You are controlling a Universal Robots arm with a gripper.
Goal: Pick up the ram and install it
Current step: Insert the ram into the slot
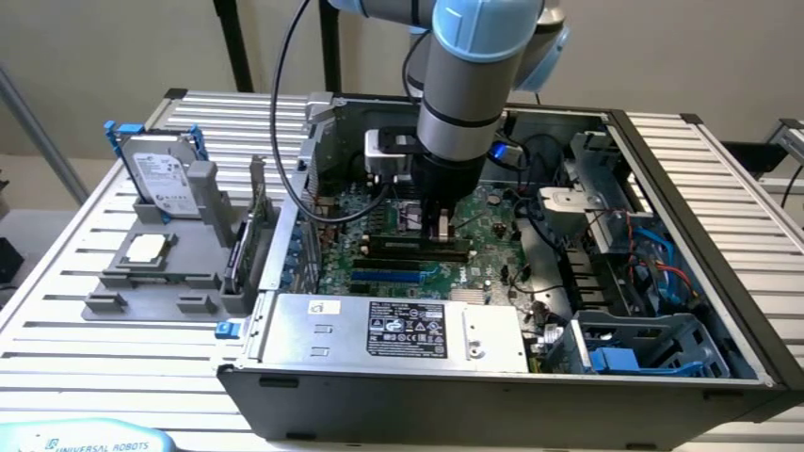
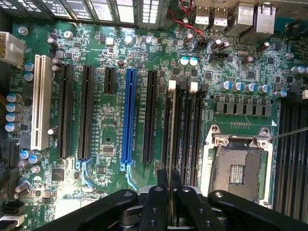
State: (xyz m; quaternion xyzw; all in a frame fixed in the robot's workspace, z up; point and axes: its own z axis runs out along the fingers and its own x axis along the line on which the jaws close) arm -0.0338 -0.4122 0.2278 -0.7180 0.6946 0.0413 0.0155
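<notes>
My gripper [image 2: 170, 177] is shut on the ram [image 2: 171, 134], a thin stick seen edge-on that runs along one of the black memory slots [image 2: 185, 125] on the green motherboard [image 2: 106, 144]. The stick lines up with the slot nearest the long expansion slots, beside a white latch [image 2: 172, 85]. How deep it sits in the slot I cannot tell. In the exterior view, the gripper [image 1: 438, 235] reaches straight down into the open computer case [image 1: 679, 188], just over the memory slots [image 1: 409, 247].
An empty processor socket [image 2: 238, 166] lies beside the memory slots, and a blue expansion slot [image 2: 128, 115] lies on the other side. On the exterior view's left, a grey fixture [image 1: 107, 303] holds a hard drive [image 1: 164, 179], a processor chip [image 1: 145, 247] and an expansion card [image 1: 258, 235]. The power supply [image 1: 390, 325] sits at the case's front.
</notes>
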